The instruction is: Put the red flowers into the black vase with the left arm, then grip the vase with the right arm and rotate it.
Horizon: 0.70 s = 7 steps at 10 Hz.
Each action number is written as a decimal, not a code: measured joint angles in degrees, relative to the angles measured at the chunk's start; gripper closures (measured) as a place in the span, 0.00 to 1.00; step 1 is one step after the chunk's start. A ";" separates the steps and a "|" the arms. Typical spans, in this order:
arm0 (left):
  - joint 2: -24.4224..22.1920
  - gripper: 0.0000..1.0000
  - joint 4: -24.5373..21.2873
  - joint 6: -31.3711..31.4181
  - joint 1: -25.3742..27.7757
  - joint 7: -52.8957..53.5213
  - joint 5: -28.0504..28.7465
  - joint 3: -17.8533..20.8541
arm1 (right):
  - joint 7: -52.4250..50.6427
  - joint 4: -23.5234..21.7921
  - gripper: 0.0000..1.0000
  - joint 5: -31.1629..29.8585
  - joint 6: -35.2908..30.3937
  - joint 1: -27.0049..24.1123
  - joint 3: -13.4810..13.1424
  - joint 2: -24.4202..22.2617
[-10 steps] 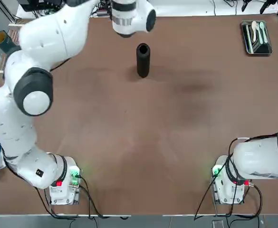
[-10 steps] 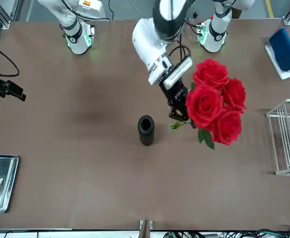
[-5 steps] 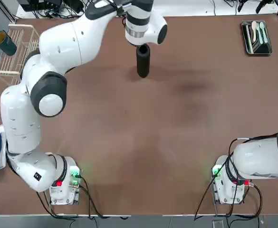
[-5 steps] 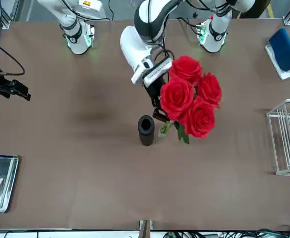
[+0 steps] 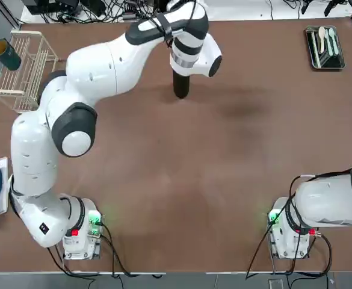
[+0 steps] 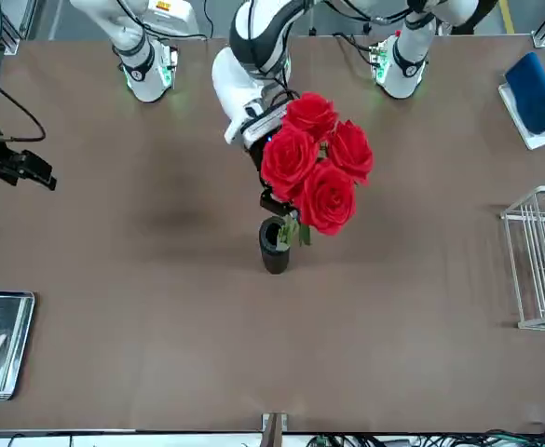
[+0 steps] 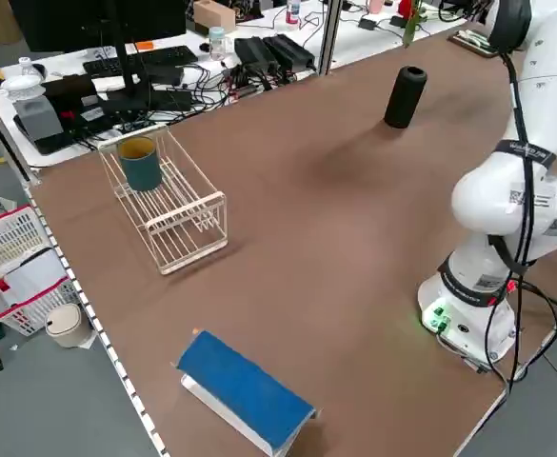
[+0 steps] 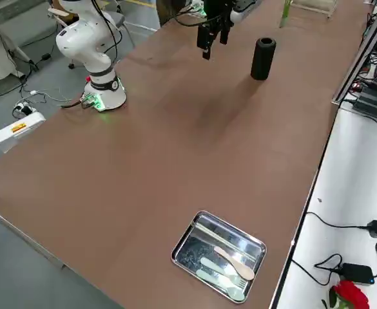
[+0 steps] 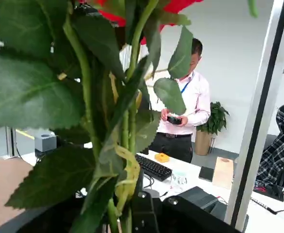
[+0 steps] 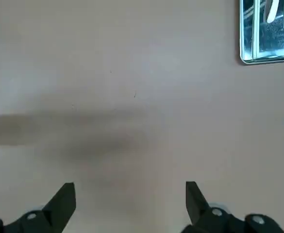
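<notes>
The left gripper point(image 6: 277, 202) is pinched shut on the stems of the red flowers point(image 6: 317, 168), and over the last second it has carried them the last short way from the robot's left to the black vase point(image 6: 275, 258). The blooms are up high, and the stem ends point(image 7: 411, 29) now hang near and above the vase's mouth, not in it. The vase stands upright where it was. So the carrying looks nearly done; what remains is lining the stems up and lowering them, and a stray leaf or stem could catch the rim. The right gripper point(image 10: 131, 187) waits off to the robot's right, spread wide and holding nothing, its turn at the vase still to come.
</notes>
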 joint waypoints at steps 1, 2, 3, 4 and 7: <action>0.65 0.94 0.09 0.00 -0.29 0.00 0.04 0.02 | 0.00 0.00 0.00 -0.03 0.00 -0.01 -0.02 0.00; 1.16 0.94 0.19 -0.47 -0.99 0.00 0.05 0.02 | 0.00 0.00 0.00 -0.12 -0.01 -0.02 -0.06 0.00; 1.44 0.94 0.32 -1.85 -1.82 0.00 0.05 0.03 | 0.00 0.00 0.00 -0.15 -0.02 -0.05 -0.12 0.00; 1.54 0.94 0.44 -2.83 -2.30 0.00 0.05 0.03 | 0.00 0.00 0.00 -0.16 -0.03 -0.06 -0.14 0.00; 1.73 0.94 0.46 -4.73 -3.47 0.00 0.05 0.03 | 0.00 0.00 0.00 -0.16 -0.07 -0.07 -0.15 0.00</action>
